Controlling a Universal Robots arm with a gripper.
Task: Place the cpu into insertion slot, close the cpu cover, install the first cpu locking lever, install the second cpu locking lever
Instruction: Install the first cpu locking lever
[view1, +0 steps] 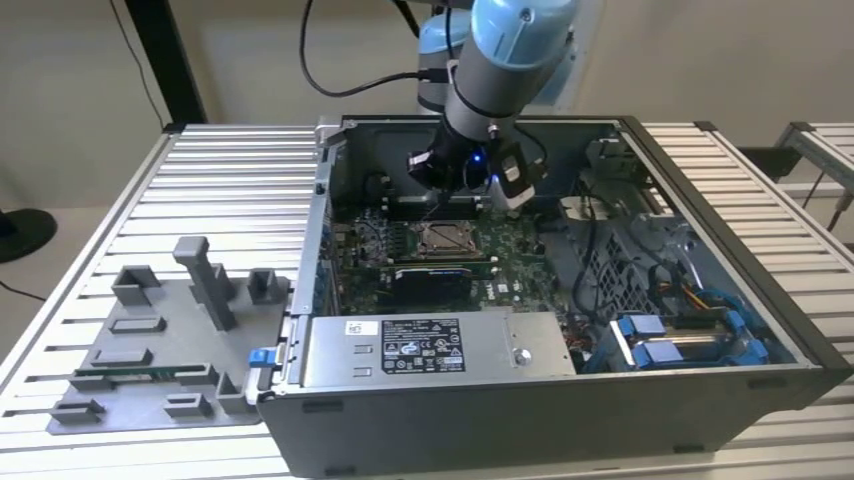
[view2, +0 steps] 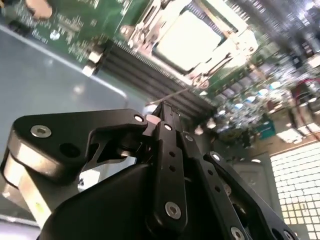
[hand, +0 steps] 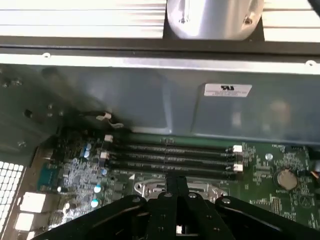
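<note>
Both fingers (view2: 165, 117) pressed together, empty, above the cpu (view2: 187, 34).

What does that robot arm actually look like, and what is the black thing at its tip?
The arm is a round grey tube with light blue caps at its joints, and black cables loop away behind it. Near its wrist sits a black housing with a small blue light. The black thing is the gripper: matte black linkage bars pinned with silver screws, narrowing into slim black fingers.
</note>
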